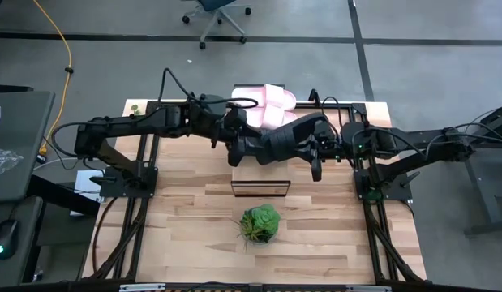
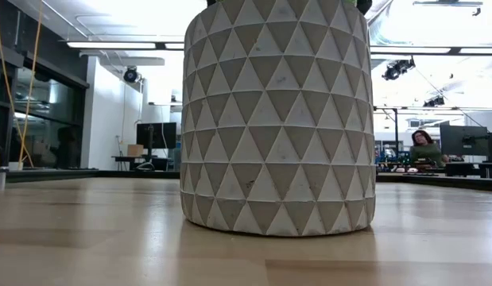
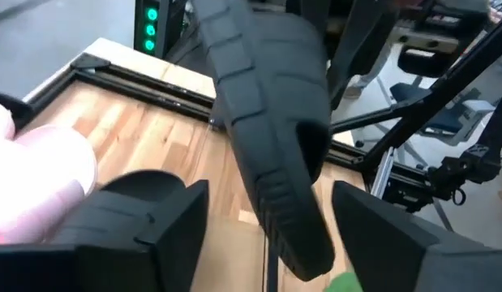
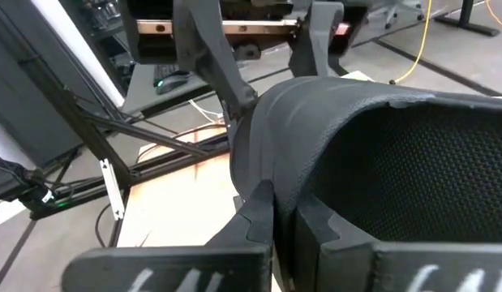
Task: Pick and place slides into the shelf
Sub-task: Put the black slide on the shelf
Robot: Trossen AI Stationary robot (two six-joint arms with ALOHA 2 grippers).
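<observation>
A black slide (image 1: pixel 283 138) hangs above the middle of the table between my two arms. My right gripper (image 4: pixel 283 231) is shut on it, coming from the right. My left gripper (image 3: pixel 267 235) stands open at the slide's other end (image 3: pixel 303 243); its fingers are on either side of that end, with a gap to each. Pale pink slides (image 1: pixel 265 105) lie at the table's far edge, behind the arms. The shelf (image 1: pixel 261 188) stands on the table under the arms. My right gripper pinches a rim of the black slide (image 4: pixel 263 199) between its two fingers, at the end nearest the table's right side. The fingers come about level from the right. The slide is lifted clear of the table, tipped onto its side with its ribbed sole (image 3: pixel 259 105) showing.
A green plant (image 1: pixel 259 223) in a pale patterned pot (image 2: pixel 277 119) stands near the front, close to the shelf, and fills the low view. Bare wooden tabletop (image 1: pixel 186 219) lies left and right of it. A person sits in the room far behind.
</observation>
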